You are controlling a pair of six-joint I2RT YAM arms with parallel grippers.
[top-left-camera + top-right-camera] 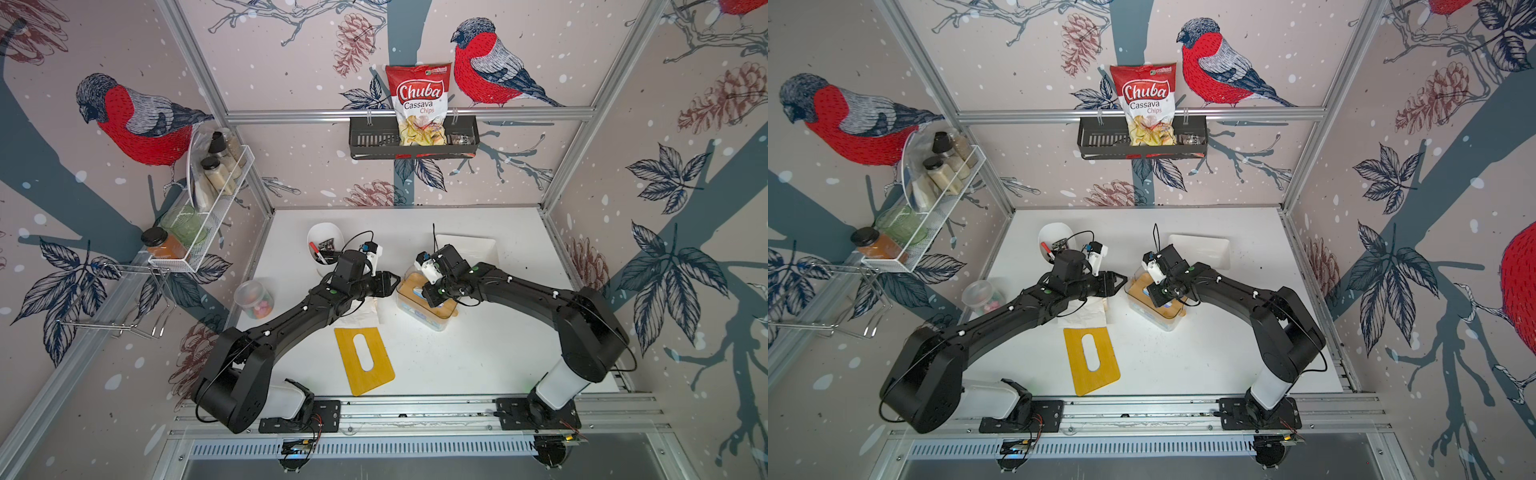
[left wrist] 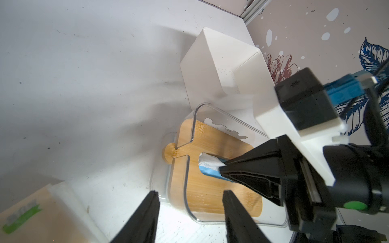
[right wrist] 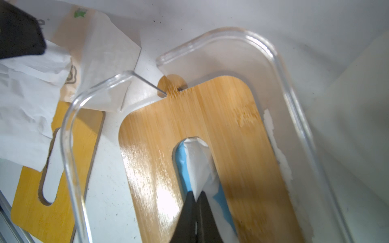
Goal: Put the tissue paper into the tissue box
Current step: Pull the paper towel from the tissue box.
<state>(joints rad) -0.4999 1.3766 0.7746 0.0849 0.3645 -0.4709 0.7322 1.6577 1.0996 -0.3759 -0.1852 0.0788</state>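
Your right tool [image 3: 196,197] is pinched shut on the tissue paper [image 3: 197,160] in the tissue box [image 3: 229,31] slot, left tool [image 2: 190,192] half-open and empty; it's flimsy stuff, so hold the bunched fold.

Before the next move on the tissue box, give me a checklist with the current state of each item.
1. Grip: the right gripper is shut on the tissue: ok.
2. Feed: the tissue comes up through the slot of the bamboo board inside the tissue box: ok.
3. Free hand: the left gripper is open and empty: ok.
4. Clearance: left gripper off the box wall: cannot tell, it is very close.
5. Cover: the bamboo lid is on the box: ok.
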